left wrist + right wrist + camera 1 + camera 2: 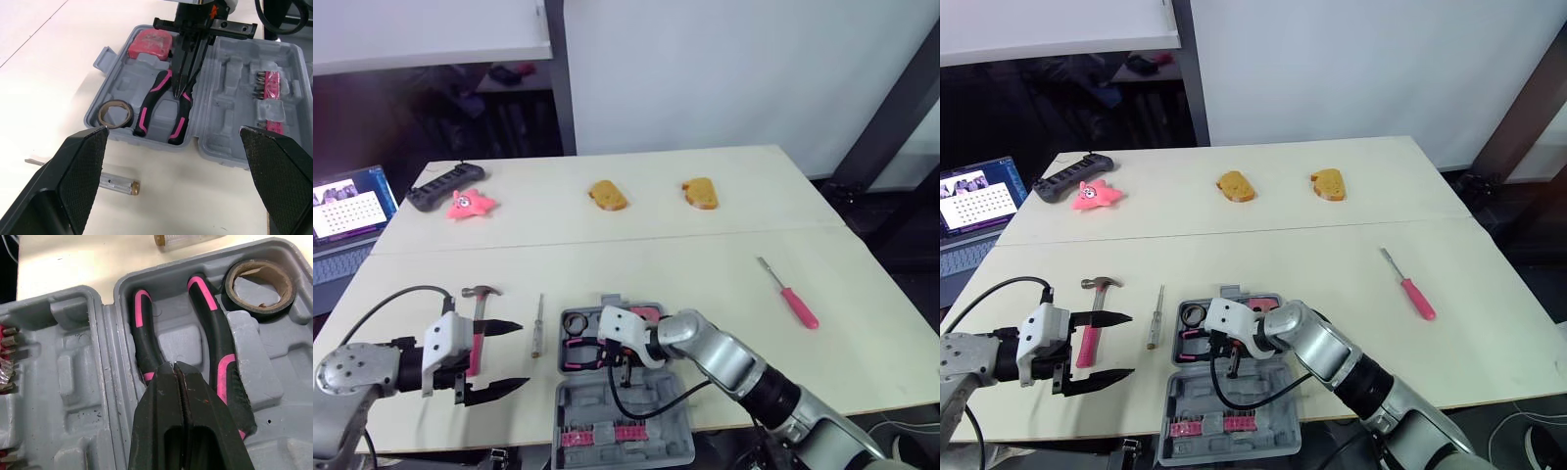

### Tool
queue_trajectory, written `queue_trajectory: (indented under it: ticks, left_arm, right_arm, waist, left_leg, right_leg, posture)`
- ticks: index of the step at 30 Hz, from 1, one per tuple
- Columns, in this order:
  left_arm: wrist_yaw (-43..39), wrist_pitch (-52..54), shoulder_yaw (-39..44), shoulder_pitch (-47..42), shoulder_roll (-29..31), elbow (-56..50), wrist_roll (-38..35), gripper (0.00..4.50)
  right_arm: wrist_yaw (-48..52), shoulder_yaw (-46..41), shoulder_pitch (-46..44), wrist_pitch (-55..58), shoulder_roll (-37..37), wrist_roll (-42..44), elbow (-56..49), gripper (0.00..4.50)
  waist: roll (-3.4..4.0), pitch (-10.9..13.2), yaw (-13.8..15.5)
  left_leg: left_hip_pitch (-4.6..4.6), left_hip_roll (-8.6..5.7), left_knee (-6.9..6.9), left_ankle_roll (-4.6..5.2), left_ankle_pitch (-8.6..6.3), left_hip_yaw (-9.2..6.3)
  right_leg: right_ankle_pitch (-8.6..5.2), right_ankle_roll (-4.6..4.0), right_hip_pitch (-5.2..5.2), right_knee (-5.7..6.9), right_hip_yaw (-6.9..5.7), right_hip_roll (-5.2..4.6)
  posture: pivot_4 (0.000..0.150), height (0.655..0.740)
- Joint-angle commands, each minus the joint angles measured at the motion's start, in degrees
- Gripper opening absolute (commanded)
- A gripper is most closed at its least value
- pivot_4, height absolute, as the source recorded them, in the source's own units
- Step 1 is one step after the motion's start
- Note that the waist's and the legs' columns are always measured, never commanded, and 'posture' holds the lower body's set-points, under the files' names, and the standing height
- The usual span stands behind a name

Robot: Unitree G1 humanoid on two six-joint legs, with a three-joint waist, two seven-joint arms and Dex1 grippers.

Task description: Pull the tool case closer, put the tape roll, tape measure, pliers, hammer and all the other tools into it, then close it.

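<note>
The grey tool case point(656, 416) lies open at the table's front edge. Its tray holds the tape roll point(576, 321), the pink tape measure point(648, 312) and the pink-and-black pliers point(211, 328). My right gripper point(175, 367) is shut, its tips down between the pliers' handles, hiding their head. My left gripper point(522, 354) stands open left of the case, nothing between its fingers. The pink-handled hammer point(480, 308) lies partly behind it. A small screwdriver point(538, 328) lies between hammer and case. A red-handled screwdriver point(790, 294) lies far right.
A pink bit holder point(597, 434) sits in the case lid. At the back of the table are two bread-shaped toys point(607, 196) point(700, 193), a pink star toy point(470, 205) and a black controller point(445, 186). A laptop point(347, 211) stands off the left side.
</note>
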Motion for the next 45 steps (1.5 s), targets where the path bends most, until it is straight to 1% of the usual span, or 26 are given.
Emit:
queue_trajectory:
  ticks: [1,2,3,4,6,9,13,14,17,21,24,28,32,36,45]
  left_arm:
    - [0.89,0.26,-0.71,-0.03,0.08,-0.73,1.19,4.50]
    - [1.07,0.61,-1.25,0.22,-0.13,-0.58,1.46,4.50]
    - [1.09,1.36,-1.75,0.50,-0.30,-0.43,1.44,4.50]
    - [1.05,2.67,-2.28,0.87,-0.44,-0.34,1.00,4.25]
    - [0.34,4.62,-3.74,1.53,-0.08,-0.02,0.88,3.62]
    - [0.66,4.29,-6.07,0.80,-0.35,1.65,3.15,2.10]
    - [2.12,2.51,-9.40,-1.76,-1.98,4.79,6.54,0.04]
    - [2.65,2.20,-10.49,-2.60,-2.74,5.66,7.40,0.04]
    - [4.41,0.50,-14.53,-4.27,-4.35,8.69,12.03,0.04]
    - [5.85,0.22,-16.85,-5.62,-5.67,10.21,14.15,0.04]
    - [6.06,0.31,-17.35,-6.27,-5.68,10.80,14.50,0.04]
    - [8.80,0.20,-21.27,-10.22,-7.65,12.24,18.93,0.04]
    - [9.59,1.51,-23.31,-12.45,-8.87,11.47,20.46,0.04]
    - [10.16,2.90,-24.22,-14.22,-9.76,11.50,21.03,0.04]
    - [11.49,3.71,-25.35,-20.64,-12.66,16.30,24.00,0.04]
  right_arm:
    - [0.75,-7.08,1.73,-5.01,-0.72,3.40,-6.89,0.04]
    - [1.28,-9.43,1.69,-4.76,-1.06,4.91,-9.49,0.04]
    - [2.08,-11.39,1.65,-4.20,-1.81,6.29,-11.89,0.04]
    - [3.60,-14.05,1.83,-2.11,-3.44,8.96,-15.31,0.01]
    - [7.25,-17.77,2.82,1.01,-7.90,13.32,-21.10,0.00]
    - [11.77,-20.20,5.00,4.51,-15.81,16.54,-25.88,0.00]
    - [14.10,-20.92,8.11,5.83,-24.17,16.18,-26.44,0.00]
    - [14.06,-20.55,8.84,6.12,-25.92,15.22,-25.47,0.00]
    - [11.81,-15.88,9.57,4.50,-29.48,8.11,-21.41,0.00]
    - [9.54,-11.94,8.45,4.93,-28.77,3.25,-18.75,0.00]
    - [9.44,-11.06,7.86,4.84,-28.13,1.89,-17.85,0.00]
    - [8.19,-6.42,5.47,6.51,-24.97,-2.01,-16.73,0.00]
    - [9.12,-4.61,3.47,8.95,-22.99,-2.61,-18.24,0.00]
    - [9.99,-3.48,2.08,11.07,-22.37,-3.06,-18.96,0.00]
    - [10.07,-4.79,-0.74,15.17,-22.41,-3.72,-17.18,0.00]
  waist:
    - [0.03,0.19,-0.08]
    - [0.10,0.25,-0.19]
    - [0.11,0.32,-0.23]
    - [0.11,0.43,-0.35]
    - [0.06,0.50,-0.40]
    - [0.04,0.63,-0.08]
    - [-0.10,1.07,0.29]
    - [-0.18,1.19,0.35]
    - [-0.26,1.25,0.31]
    - [-0.32,1.31,-0.05]
    - [-0.32,1.31,0.01]
    - [-0.31,1.31,0.26]
    - [-0.29,1.31,1.15]
    - [-0.24,1.28,1.38]
    - [-0.22,1.27,1.43]
  left_leg:
    - [-0.09,-0.02,0.02,0.00,0.00,0.01]
    - [-0.28,-0.02,0.03,0.00,0.00,0.03]
    - [-0.68,-0.02,0.12,-0.03,0.03,0.03]
    - [-0.98,-0.02,0.16,-0.11,0.08,0.03]
    - [-1.04,0.01,0.08,-0.14,0.10,0.04]
    - [-1.06,0.05,0.01,-0.12,0.09,0.01]
    - [-1.11,0.05,0.08,-0.07,0.05,0.03]
    - [-1.13,0.04,0.12,-0.07,0.05,0.06]
    - [-1.10,0.04,0.15,-0.07,0.05,0.12]
    - [-1.20,0.07,0.07,-0.07,0.05,0.13]
    - [-1.94,0.06,0.20,-0.20,0.14,0.11]
    - [-1.89,0.05,0.22,-0.27,0.19,0.10]
    - [-1.86,0.04,0.27,-0.28,0.21,0.08]
    - [-1.85,0.04,0.30,-0.28,0.21,0.05]
    - [-1.84,-0.01,0.39,-0.29,0.23,0.02]
  right_leg:
    - [0.01,0.02,-0.10,0.00,0.01,-0.01]
    - [0.06,0.09,-0.27,0.02,0.04,-0.01]
    - [0.11,0.14,-0.46,0.09,0.06,0.00]
    - [0.16,0.10,-0.77,0.17,0.06,0.02]
    - [0.24,-0.01,-0.91,0.23,0.07,0.02]
    - [0.22,-0.02,-0.89,0.13,0.02,0.03]
    - [0.16,-0.06,-0.79,0.00,-0.04,-0.04]
    - [0.15,-0.07,-0.78,-0.05,-0.04,-0.06]
    - [0.17,-0.05,-0.77,-0.07,-0.02,-0.07]
    - [0.21,0.01,-0.92,-0.05,-0.02,-0.05]
    - [0.31,-0.07,-1.70,0.10,-0.01,-0.06]
    - [0.38,-0.16,-1.65,0.09,-0.02,-0.06]
    - [0.39,-0.17,-1.60,0.09,-0.02,-0.03]
    - [0.39,-0.17,-1.56,0.10,-0.05,-0.02]
    - [0.42,-0.13,-1.50,0.14,-0.07,-0.03]
  posture:
    - [0.150,0.7219]
    - [0.150,0.7219]
    - [0.150,0.7219]
    - [0.150,0.7219]
    - [0.150,0.7219]
    - [0.150,0.7219]
    - [0.150,0.7219]
    - [0.150,0.7219]
    - [0.150,0.7219]
    - [0.150,0.7219]
    - [0.150,0.7219]
    - [0.150,0.7219]
    - [0.150,0.7219]
    - [0.150,0.7219]
    - [0.150,0.7219]
